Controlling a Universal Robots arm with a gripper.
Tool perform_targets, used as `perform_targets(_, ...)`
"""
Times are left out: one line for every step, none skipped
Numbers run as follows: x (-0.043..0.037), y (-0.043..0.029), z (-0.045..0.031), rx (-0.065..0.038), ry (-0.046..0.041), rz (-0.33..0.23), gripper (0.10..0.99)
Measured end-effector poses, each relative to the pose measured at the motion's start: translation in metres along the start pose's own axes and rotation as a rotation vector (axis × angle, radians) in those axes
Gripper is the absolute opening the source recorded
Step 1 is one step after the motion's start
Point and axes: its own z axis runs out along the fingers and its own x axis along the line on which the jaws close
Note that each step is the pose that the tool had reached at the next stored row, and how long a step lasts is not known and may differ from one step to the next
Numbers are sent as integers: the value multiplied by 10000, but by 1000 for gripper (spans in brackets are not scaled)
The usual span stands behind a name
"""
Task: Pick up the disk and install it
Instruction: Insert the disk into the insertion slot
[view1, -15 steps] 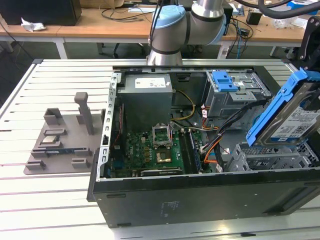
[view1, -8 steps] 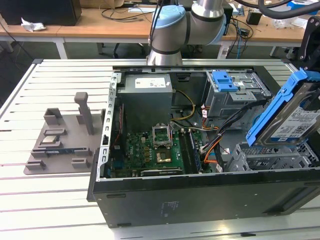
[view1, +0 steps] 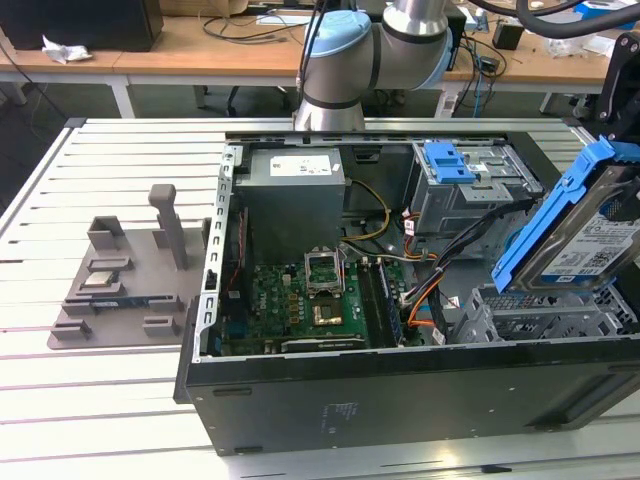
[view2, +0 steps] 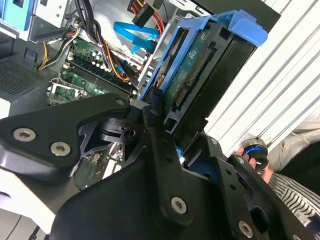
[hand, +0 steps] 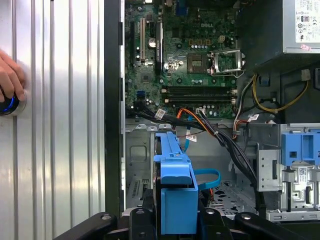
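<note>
gripper clenched on disk | disk up in air, tilted, over PC case end at the exterior view's right, above grey cage | pick-up done; disk not in slot yet

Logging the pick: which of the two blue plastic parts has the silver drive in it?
The disk, tilted at the exterior view's right in the gripper; the blue latch on the cage carries none.

The disk hangs tilted over the open case at the exterior view's right.
</note>
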Motion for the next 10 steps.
perform_targets(0,0,0,0,0,1,365)
perform_targets(0,0,0,0,0,0,365)
perform_targets(0,0,1,0,0,1,365)
perform_targets(0,0,4,2,-1,53,365)
perform_targets(0,0,7,2,0,83,365)
perform_targets(0,0,11,3,4,104,365)
perform_targets(1,0,19,3,6,107,365)
perform_targets(1,0,27,3,8,108,365)
perform_targets(2,-1,50,3,7,109,365)
perform_targets(2,-1,65,4,7,108,365)
